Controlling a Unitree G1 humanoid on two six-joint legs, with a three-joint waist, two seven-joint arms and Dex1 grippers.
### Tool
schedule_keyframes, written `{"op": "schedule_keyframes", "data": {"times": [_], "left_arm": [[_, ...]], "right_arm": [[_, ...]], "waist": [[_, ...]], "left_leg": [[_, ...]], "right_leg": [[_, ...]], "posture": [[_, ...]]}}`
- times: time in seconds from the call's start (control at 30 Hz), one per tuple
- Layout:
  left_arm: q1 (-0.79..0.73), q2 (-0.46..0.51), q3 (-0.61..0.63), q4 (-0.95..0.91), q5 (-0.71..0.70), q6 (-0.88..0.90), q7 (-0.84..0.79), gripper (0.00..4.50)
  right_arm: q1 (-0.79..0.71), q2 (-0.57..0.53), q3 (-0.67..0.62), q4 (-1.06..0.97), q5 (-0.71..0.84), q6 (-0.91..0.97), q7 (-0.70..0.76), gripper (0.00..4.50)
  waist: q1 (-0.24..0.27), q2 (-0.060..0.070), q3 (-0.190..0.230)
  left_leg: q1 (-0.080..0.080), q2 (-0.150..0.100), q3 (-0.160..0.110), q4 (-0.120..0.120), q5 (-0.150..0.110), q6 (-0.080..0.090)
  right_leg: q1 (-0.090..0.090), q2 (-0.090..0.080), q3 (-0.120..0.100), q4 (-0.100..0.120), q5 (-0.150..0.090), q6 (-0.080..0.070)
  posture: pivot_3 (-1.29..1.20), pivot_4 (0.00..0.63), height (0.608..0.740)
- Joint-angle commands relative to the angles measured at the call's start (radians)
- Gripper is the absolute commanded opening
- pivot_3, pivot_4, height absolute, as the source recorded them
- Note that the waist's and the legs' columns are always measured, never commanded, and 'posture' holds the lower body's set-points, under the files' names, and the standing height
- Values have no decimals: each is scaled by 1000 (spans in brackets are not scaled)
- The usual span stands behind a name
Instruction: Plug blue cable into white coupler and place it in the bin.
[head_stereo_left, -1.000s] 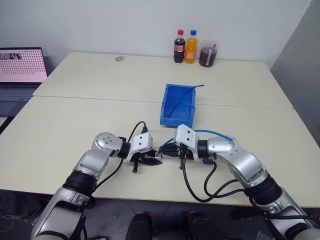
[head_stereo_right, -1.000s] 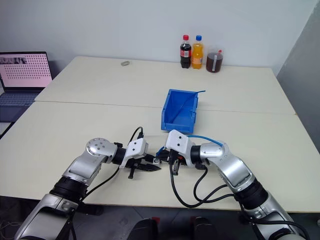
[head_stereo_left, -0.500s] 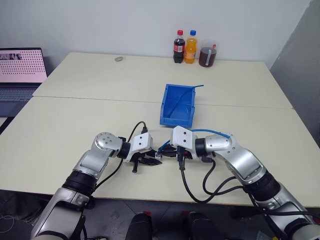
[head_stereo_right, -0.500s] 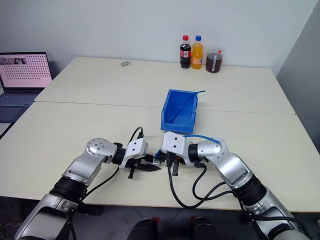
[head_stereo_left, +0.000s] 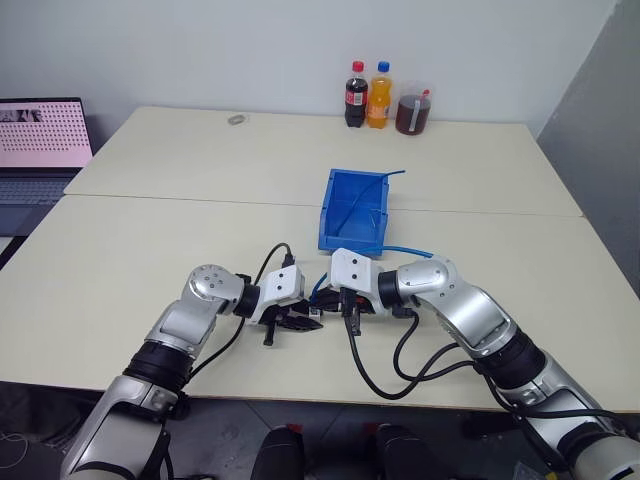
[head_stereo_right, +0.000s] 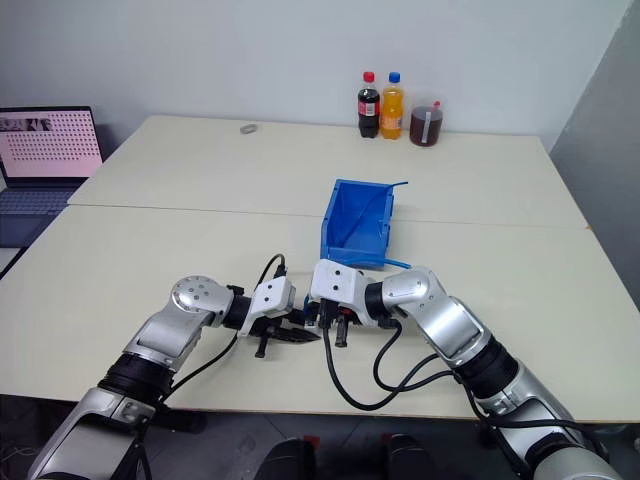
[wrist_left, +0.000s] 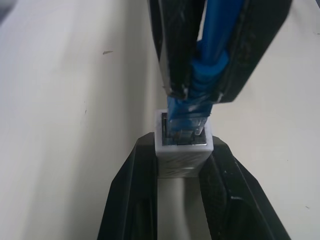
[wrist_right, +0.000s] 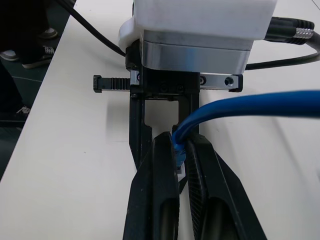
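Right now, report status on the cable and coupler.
Left gripper shut on white coupler. Right gripper shut on blue cable, plug at the coupler's socket. Bin beyond, path clear.

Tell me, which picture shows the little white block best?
The left wrist view: the white coupler sits close up between the left gripper fingers, with the blue cable plug in its socket. In both eye views it is tiny, mostly hidden between the grippers.

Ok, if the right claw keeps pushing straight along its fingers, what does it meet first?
The white coupler, pinched in the left claw. The right claw holds the blue cable, plug already at the socket mouth.
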Motion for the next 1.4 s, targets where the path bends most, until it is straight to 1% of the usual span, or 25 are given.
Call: {"op": "schedule_keyframes", "data": {"times": [0.03, 0.17, 0.27, 0.4, 0.57, 0.73, 0.83, 0.9, 0.93, 1.0, 1.07, 1.2, 1.37, 1.4], "left_arm": [[25, 8, -31, -11, 21, 12, -10, 780], [25, 10, -29, -9, 22, 10, -10, 780], [25, 9, -29, -7, 21, 10, -9, 780], [21, 6, -28, -5, 21, 9, -6, 780], [21, 7, -26, -7, 22, 9, -4, 780], [30, 4, -7, -10, 27, 2, 33, 780], [44, -6, 31, -15, -5, 25, 65, 780], [61, -4, 66, -27, -30, 35, 90, 1489], [68, -2, 79, -35, -40, 39, 96, 1603], [90, 7, 105, -60, -67, 48, 103, 2062], [128, 27, 142, -111, -101, 65, 107, 2418], [179, 54, 213, -211, -162, 110, 134, 3399], [207, 62, 294, -317, -199, 165, 226, 4451], [209, 65, 304, -342, -197, 174, 250, 4485]], "right_arm": [[21, -14, 22, 16, -18, 22, 9, 0], [32, -17, 18, 13, -15, 28, 8, 0], [44, 1, 23, 9, -4, 49, 1, 0], [55, 18, 48, 29, -15, 56, -2, 0], [75, 13, 86, 75, -44, 41, 8, 0], [81, 9, 54, 55, -45, 17, -3, 0], [78, 4, 12, 36, -42, 3, -26, 0], [81, 0, -11, 9, -33, 5, -37, 0], [83, -2, -17, -1, -30, 6, -40, 0], [88, -3, -30, -20, -24, 10, -47, 0], [92, -1, -52, -45, -10, 25, -58, 0], [96, 1, -88, -79, 17, 53, -69, 0], [93, 25, -186, -136, 85, 115, -107, 0], [84, 30, -230, -153, 113, 140, -120, 0]], "waist": [[0, 0, 0], [0, 0, -1], [0, 0, -1], [0, 1, -1], [-1, 1, -5], [-2, 3, -10], [-2, 3, -11], [-2, 3, -11], [-2, 3, -11], [-2, 4, -10], [-2, 3, -10], [-6, 4, -8], [-5, 4, -5], [-5, 3, -4]], "left_leg": [[0, 0, 0, 0, 0, 0], [0, 0, 0, 0, 0, 0], [0, 0, 0, 0, 0, 0], [1, 0, 0, 0, 0, 0], [2, 0, 1, -1, 0, 0], [4, 0, 2, -2, 0, 0], [4, 0, 1, -2, 0, 0], [4, 0, 1, -2, 0, 0], [4, 0, 1, -2, 0, 0], [3, 1, 1, -2, 0, 0], [3, 1, 2, -2, 0, 0], [2, 1, 2, -2, 0, 0], [0, 1, 1, -2, 0, 0], [0, 1, 1, -2, 0, 0]], "right_leg": [[0, 0, 0, 0, 0, 0], [0, 0, 0, 0, 0, 0], [0, 0, 0, 0, 0, 0], [0, 0, 0, 0, 0, 0], [1, 0, 1, 0, -1, -1], [1, 0, 1, 0, -1, -1], [1, 0, 1, 0, -1, -1], [1, 0, 1, 0, -1, -1], [1, 0, 1, 0, -1, -1], [1, 0, 1, 0, -1, 0], [1, 0, 1, 0, -1, 0], [-1, 0, 1, 0, -1, -1], [-1, 0, 0, -1, -1, -1], [-1, -1, 1, -1, -1, -1]], "posture": [[0, 150, 740], [0, 150, 740], [0, 150, 740], [0, 150, 740], [0, 150, 740], [0, 150, 740], [0, 150, 740], [0, 150, 740], [0, 150, 740], [0, 150, 740], [0, 150, 740], [0, 150, 740], [0, 150, 740], [0, 150, 740]]}}
